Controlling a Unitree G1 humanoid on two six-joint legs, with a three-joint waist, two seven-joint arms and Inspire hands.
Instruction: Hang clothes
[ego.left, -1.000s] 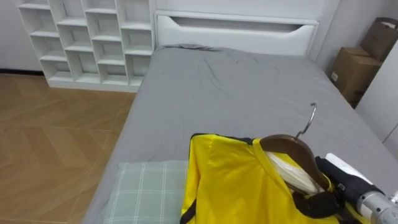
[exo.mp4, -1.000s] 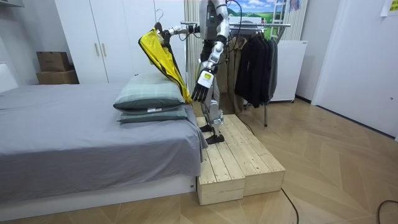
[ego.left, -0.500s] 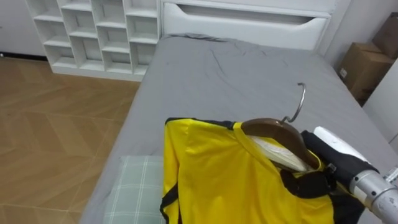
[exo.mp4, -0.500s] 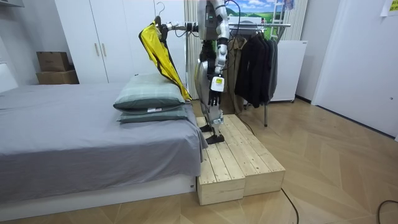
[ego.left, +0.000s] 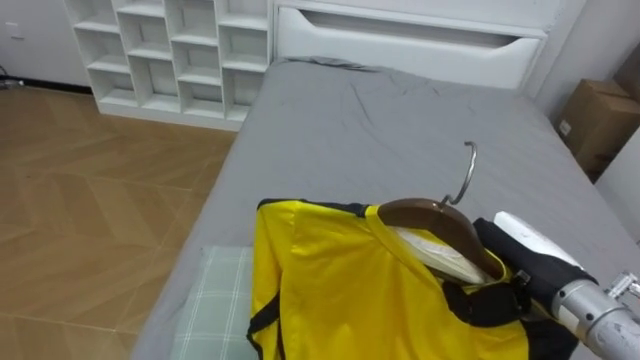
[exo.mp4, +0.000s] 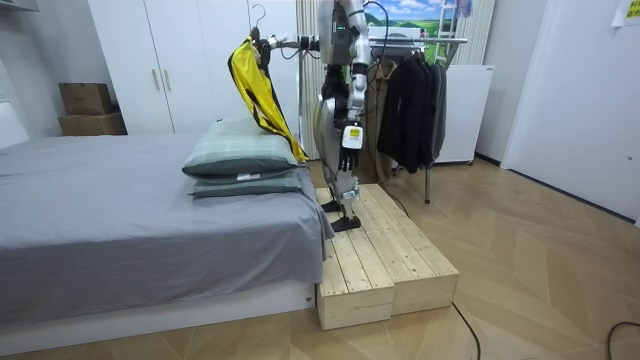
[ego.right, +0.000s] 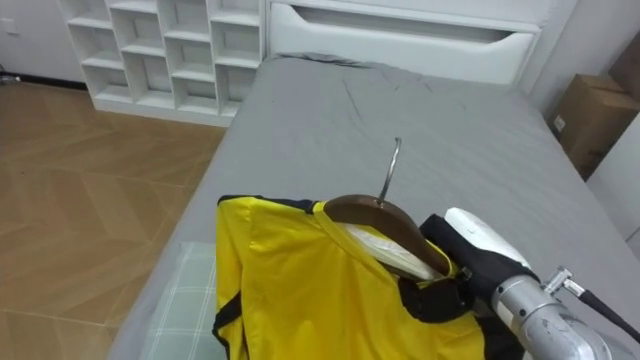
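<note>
Shirt (ego.left: 340, 290), one, smooth yellow with dark trim, draped on one curved wooden hanger (ego.left: 430, 215) with thin metal hook (ego.left: 465, 175), gripped at one shoulder by right robot hand (ego.left: 510, 275) curled round it, above flat grey bed (ego.left: 400, 110) and two stacked pillows (exo.mp4: 240, 158), open bed beyond; left robot hand (exo.mp4: 345, 145) low at side.

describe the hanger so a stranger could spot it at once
Start at the grey bed and find the yellow shirt held up above its near end. In the shirt's collar sits the hanger, gripped by the robot's right hand. It is the brown wooden piece with a metal hook standing up.
</note>
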